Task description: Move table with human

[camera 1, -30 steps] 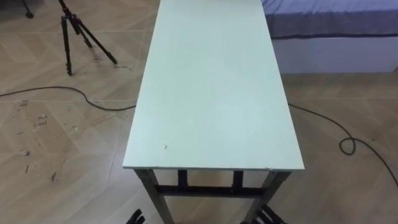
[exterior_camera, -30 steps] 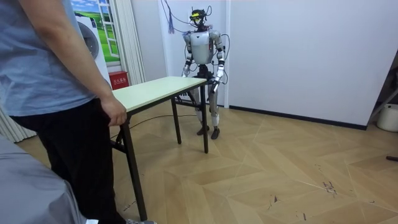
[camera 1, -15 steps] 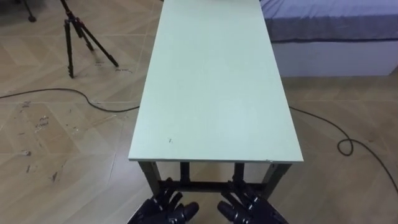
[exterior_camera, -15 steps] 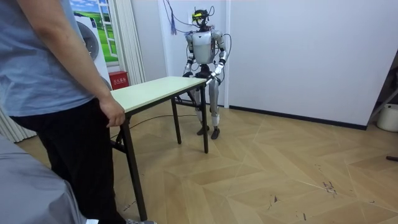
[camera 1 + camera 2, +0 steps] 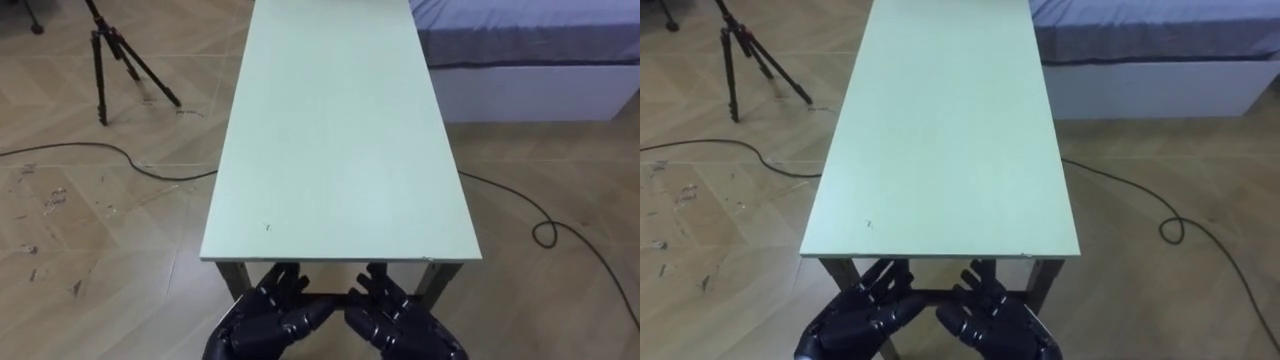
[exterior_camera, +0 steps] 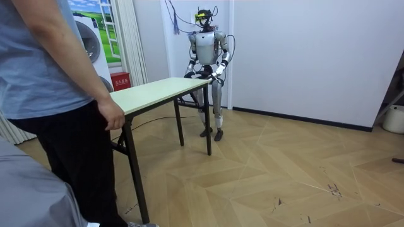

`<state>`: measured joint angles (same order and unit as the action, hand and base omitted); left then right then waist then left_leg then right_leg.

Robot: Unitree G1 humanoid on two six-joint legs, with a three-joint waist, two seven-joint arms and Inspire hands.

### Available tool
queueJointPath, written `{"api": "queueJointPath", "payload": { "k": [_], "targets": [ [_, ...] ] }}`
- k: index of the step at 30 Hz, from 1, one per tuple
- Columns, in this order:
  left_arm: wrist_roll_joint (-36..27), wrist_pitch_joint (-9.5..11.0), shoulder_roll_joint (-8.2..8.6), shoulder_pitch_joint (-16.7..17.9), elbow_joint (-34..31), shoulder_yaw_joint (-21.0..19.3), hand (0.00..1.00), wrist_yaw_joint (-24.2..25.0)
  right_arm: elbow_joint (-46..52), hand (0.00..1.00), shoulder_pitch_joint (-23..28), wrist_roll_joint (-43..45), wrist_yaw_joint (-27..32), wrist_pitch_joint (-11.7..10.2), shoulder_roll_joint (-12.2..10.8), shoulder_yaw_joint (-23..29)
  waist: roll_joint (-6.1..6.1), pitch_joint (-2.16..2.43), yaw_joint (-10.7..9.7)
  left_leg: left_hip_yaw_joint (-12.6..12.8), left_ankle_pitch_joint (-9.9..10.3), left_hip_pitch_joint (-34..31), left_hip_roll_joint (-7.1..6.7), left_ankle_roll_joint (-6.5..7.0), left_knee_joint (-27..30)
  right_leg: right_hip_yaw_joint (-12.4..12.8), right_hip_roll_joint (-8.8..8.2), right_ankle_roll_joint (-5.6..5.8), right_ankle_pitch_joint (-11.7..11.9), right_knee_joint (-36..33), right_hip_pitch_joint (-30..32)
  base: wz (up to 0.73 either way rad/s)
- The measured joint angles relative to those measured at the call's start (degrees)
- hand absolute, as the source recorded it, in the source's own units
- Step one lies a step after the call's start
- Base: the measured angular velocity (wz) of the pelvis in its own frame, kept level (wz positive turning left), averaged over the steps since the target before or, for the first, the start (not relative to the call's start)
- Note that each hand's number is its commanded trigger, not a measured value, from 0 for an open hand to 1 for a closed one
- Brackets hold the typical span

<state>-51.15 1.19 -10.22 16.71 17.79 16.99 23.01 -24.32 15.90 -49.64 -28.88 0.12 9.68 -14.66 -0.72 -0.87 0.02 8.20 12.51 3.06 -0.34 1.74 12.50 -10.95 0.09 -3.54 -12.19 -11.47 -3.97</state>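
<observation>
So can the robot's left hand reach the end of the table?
Probably yes. The left hand is open just below the table's near edge, aimed toward it, with nothing in between.

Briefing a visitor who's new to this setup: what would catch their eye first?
The long pale green table runs down the middle of the eye views, away from the robot. At its near end the dark left hand and right hand reach side by side, fingers open, just below the edge. In the room view a person stands at the table's far end.
</observation>
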Motion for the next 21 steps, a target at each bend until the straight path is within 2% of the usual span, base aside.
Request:
{"api": "queueJointPath", "payload": {
  "k": [3, 6, 8, 15, 17, 21],
  "targets": [
    [-0.9, -0.3, -0.23, -0.3, -1.6, 0.0, 0.00, -0.1, 1.8, 0.00, -0.3, 0.0, 0.1, 0.0, 0.3, 0.0, 0.15, -0.03, -0.2, 0.0, 0.0, -0.4, 0.03, 0.00, 0.1, 0.0, 0.01, 0.00, 0.0, 0.0, 0.0, 0.00],
    [-3.9, -2.4, -0.66, -0.7, -2.4, -0.4, 0.00, -0.4, 1.9, 0.00, -2.1, -0.2, 0.0, 0.2, 0.3, 0.1, 0.28, -0.04, -0.1, -0.1, 0.0, -0.2, 0.05, 0.00, 0.1, 0.3, 0.04, -0.01, 0.0, -0.2, 0.0, -0.04],
    [-5.3, -3.0, -0.76, -0.9, -2.7, -0.4, 0.00, -1.4, 1.9, 0.00, -2.6, -0.7, 0.4, 0.2, 0.6, 0.0, 0.30, -0.05, 0.3, -0.2, 0.0, 0.3, 0.07, 0.00, -0.1, 0.6, 0.08, -0.01, 0.0, -0.2, -0.2, -0.07],
    [-11.3, -3.7, -0.98, -1.4, -2.7, -1.1, 0.00, -5.2, 2.0, 0.00, -4.5, -4.8, 3.8, 1.1, 1.2, -0.2, 0.46, -0.26, 0.4, -0.5, 0.0, 1.0, 0.07, 0.00, -0.3, 0.2, 0.08, -0.01, 0.0, -0.2, -1.0, 0.02],
    [-14.4, -3.7, -1.20, -1.8, -2.4, -1.1, 0.00, -6.1, 2.0, 0.00, -4.6, -8.1, 4.9, 1.2, 1.2, -0.7, 0.60, -0.63, 0.5, -0.5, 0.0, 1.2, 0.07, 0.00, -0.3, 0.2, 0.08, -0.01, 0.0, -0.1, -1.0, 0.00],
    [-18.9, -3.9, -1.13, -3.5, -0.8, -2.1, 0.00, -7.7, 2.0, 0.00, -5.0, -12.2, 7.3, 1.3, 1.2, -0.8, 0.87, -0.66, 1.2, -0.4, 0.0, 1.1, 0.05, 0.00, -0.3, 0.4, 0.16, 0.00, 0.0, 0.6, -0.9, -0.02]
  ]
}}
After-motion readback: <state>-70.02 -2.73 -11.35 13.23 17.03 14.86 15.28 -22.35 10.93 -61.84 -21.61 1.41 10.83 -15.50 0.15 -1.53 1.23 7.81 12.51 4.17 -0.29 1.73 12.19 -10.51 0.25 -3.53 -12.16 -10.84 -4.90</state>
